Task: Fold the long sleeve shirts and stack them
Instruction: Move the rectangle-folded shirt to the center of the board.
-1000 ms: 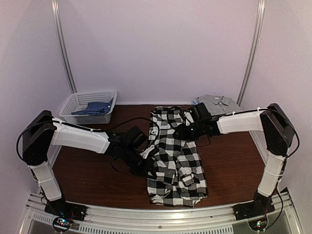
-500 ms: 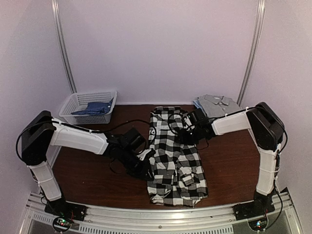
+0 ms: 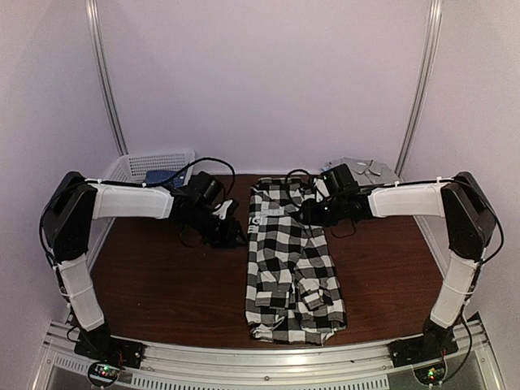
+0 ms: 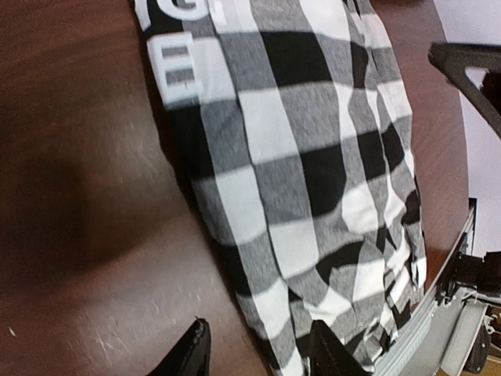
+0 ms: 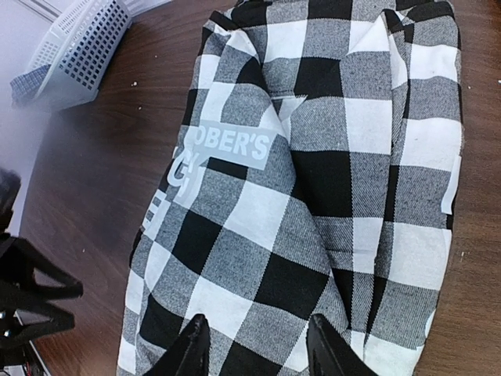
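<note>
I found the checked shirt (image 3: 291, 268) lying lengthwise at mid-table (image 3: 154, 284), folded narrow. The left gripper (image 4: 260, 354) hovered just beside its left edge, fingers parted and empty. The right gripper (image 5: 258, 348) hung over the shirt's far end, fingers likewise apart, apparently gripping nothing. A grey shirt (image 3: 367, 169) lay at the far right corner.
</note>
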`<state>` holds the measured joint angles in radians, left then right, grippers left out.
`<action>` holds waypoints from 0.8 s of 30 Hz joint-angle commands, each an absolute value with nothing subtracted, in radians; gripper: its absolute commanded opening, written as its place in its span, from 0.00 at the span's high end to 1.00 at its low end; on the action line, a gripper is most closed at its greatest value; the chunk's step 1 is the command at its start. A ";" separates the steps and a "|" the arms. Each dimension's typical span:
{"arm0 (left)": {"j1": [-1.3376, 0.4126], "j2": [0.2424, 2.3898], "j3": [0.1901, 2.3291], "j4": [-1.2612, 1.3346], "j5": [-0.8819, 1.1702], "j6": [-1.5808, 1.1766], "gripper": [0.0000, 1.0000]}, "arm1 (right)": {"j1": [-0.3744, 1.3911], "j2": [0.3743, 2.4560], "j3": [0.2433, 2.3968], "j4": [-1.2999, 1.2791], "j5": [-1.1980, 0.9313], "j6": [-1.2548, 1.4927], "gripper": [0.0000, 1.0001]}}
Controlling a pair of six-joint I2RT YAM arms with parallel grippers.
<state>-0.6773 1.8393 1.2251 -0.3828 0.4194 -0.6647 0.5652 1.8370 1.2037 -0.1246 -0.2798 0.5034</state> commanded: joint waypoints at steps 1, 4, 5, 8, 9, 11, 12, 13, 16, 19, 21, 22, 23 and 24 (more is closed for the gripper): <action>-0.640 1.973 1.366 -0.369 0.372 -0.608 0.55 | 0.563 1.778 1.146 -0.135 -0.267 0.492 0.55; -0.623 2.057 1.459 -0.380 0.341 -0.605 0.55 | 0.587 1.753 1.138 -0.133 -0.269 0.495 0.56; -0.618 2.079 1.479 -0.382 0.334 -0.604 0.55 | 0.602 1.749 1.143 -0.139 -0.256 0.493 0.56; -0.611 2.133 1.524 -0.382 0.334 -0.602 0.55 | 0.653 1.746 1.161 -0.164 -0.216 0.483 0.58; -0.611 2.147 1.536 -0.382 0.335 -0.601 0.55 | 0.671 1.747 1.163 -0.166 -0.206 0.482 0.59; -0.611 2.171 1.554 -0.380 0.351 -0.599 0.55 | 0.704 1.753 1.171 -0.165 -0.185 0.483 0.61; -0.611 2.179 1.557 -0.375 0.361 -0.600 0.55 | 0.721 1.761 1.178 -0.167 -0.175 0.481 0.62; -0.611 2.187 1.557 -0.366 0.373 -0.602 0.55 | 0.737 1.772 1.187 -0.172 -0.165 0.480 0.62; -0.611 2.204 1.552 -0.338 0.407 -0.612 0.57 | 0.784 1.813 1.219 -0.190 -0.133 0.476 0.64; -0.611 2.215 1.543 -0.312 0.438 -0.626 0.60 | 0.815 1.863 1.255 -0.205 -0.096 0.469 0.66; -0.611 2.222 1.539 -0.298 0.456 -0.636 0.66 | 0.831 1.898 1.279 -0.227 -0.063 0.463 0.67; -0.611 2.224 1.536 -0.290 0.464 -0.642 0.70 | 0.837 1.917 1.290 -0.239 -0.044 0.461 0.67; -0.611 2.225 1.532 -0.283 0.468 -0.648 0.74 | 0.840 1.933 1.298 -0.250 -0.029 0.463 0.67; -0.611 2.225 1.530 -0.278 0.473 -0.654 0.78 | 0.847 1.948 1.305 -0.260 -0.014 0.462 0.67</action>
<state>-0.6132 2.1990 1.5318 -0.3359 0.4267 -0.6346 0.8310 1.8870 1.2667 -0.1944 -0.1200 0.4763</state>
